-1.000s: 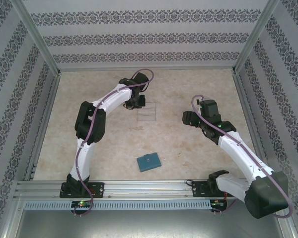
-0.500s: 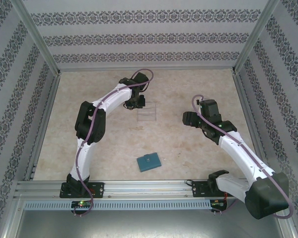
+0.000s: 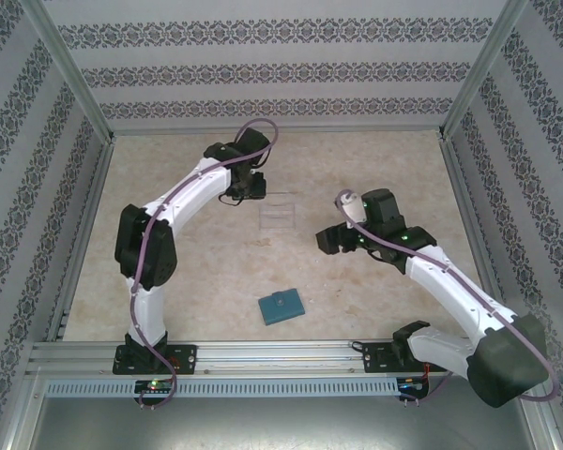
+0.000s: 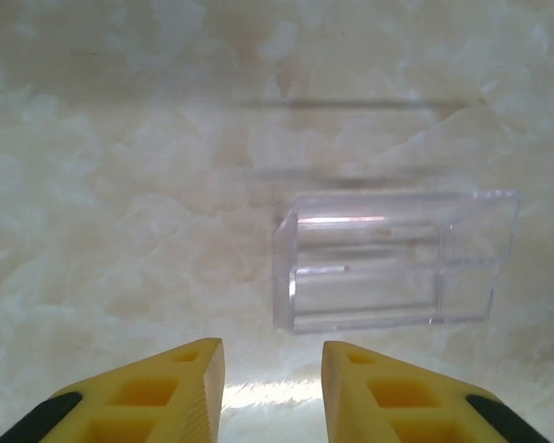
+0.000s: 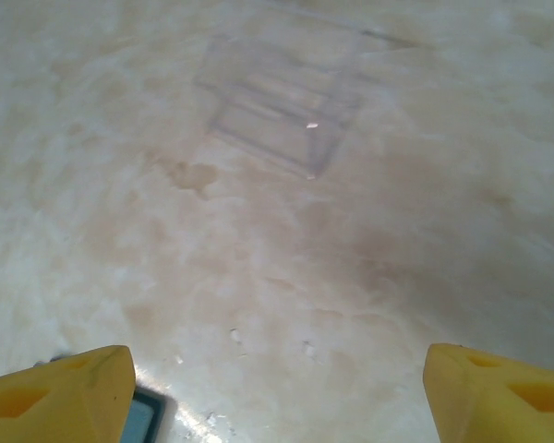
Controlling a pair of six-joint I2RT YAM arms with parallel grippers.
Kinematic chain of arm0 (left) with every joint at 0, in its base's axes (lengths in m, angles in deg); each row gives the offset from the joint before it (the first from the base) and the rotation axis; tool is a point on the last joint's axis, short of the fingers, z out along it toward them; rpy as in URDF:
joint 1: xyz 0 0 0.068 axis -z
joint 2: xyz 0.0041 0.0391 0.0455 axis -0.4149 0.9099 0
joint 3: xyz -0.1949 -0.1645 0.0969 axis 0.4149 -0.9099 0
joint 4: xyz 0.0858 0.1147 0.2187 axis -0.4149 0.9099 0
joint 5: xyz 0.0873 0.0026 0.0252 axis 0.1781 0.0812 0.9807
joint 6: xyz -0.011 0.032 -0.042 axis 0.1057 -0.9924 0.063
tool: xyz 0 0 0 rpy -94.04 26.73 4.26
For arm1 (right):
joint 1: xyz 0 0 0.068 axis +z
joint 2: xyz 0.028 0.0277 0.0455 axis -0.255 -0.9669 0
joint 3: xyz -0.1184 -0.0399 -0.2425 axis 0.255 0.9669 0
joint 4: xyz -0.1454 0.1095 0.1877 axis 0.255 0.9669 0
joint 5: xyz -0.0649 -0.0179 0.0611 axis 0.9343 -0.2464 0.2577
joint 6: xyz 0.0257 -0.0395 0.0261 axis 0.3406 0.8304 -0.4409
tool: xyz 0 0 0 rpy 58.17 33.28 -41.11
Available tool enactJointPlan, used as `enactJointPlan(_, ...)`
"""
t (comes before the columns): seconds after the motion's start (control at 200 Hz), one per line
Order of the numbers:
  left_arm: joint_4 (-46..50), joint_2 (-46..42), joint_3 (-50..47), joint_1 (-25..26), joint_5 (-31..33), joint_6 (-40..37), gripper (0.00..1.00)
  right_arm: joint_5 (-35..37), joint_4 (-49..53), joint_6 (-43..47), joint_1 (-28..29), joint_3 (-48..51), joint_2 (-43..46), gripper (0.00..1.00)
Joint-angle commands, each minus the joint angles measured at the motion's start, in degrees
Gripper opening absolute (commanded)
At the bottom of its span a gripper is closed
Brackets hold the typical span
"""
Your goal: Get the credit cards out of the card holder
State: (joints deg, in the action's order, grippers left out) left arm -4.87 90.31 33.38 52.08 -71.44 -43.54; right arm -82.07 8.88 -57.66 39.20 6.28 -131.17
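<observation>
Hanging over the far half of the pale marbled table (image 3: 197,281), the left gripper (image 3: 248,186) sits just left of the clear plastic tray (image 3: 278,214), apart from it and touching nothing. In the left wrist view the left gripper (image 4: 272,353) shows its yellow jaws parted by a narrow gap with bare table between them, so it is released and empty. There the clear plastic tray (image 4: 392,263) lies ahead of the jaws and a little to their right, its inner dividing walls visible through the plastic. The right gripper (image 3: 328,241) is held above the table to the right of the tray and nearer the arm bases. In the right wrist view the right gripper (image 5: 277,365) has its jaws spread wide, released and grasping nothing, and the tray (image 5: 282,101) lies farther ahead. The card holder (image 3: 281,306), a flat teal-blue square with a small mark at the middle of its top face, rests on the table near the front edge between the two arm bases, well apart from both grippers and from the tray. One corner of the card holder (image 5: 150,417) peeks out beside the right gripper's left jaw.
</observation>
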Motion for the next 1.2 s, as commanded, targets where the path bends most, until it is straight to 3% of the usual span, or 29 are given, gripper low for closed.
enactJointPlan(0.0,0.07,-4.39,-4.72,-1.53,-0.89,-2.52,0.37,-3.89,0.84,8.92,4.40,-1.14,-2.38,0.84)
enactJointPlan(0.19,-1.40,-11.08,-13.28,-6.43,-5.17,-4.92,0.39,-2.91,7.57,23.00,15.02,-3.57,-7.03,0.91)
enactJointPlan(0.32,-0.26,-14.11,-17.02,-10.26,-7.05,-7.38,0.39,3.82,8.63,20.33,19.76,-6.42,-11.50,0.91)
enactJointPlan(0.445,1.13,-17.13,-19.80,-13.56,-7.14,-10.30,0.40,11.55,9.13,5.14,22.88,-9.97,-15.64,0.88)
enactJointPlan(0.6,2.41,-19.94,-22.32,-17.93,-7.26,-13.09,0.42,20.24,14.57,-19.85,26.26,-14.39,-19.06,0.81)
enactJointPlan(0.869,3.42,-21.67,-22.56,-20.57,-7.99,-16.18,0.43,22.11,12.32,-58.99,31.03,-14.66,-19.27,0.87)
enactJointPlan(0.949,2.14,-22.39,-24.08,-21.34,-7.88,-16.51,0.43,22.58,11.55,-66.85,33.05,-15.75,-20.46,0.88)
enactJointPlan(1.079,-0.56,-23.43,-27.53,-21.54,-9.56,-15.38,0.43,27.67,18.43,-83.26,37.33,-19.49,-22.77,0.95)
enactJointPlan(1.194,-0.75,-23.78,-28.31,-21.51,-9.67,-15.99,0.43,25.89,20.76,-96.61,38.34,-17.64,-23.56,0.96)
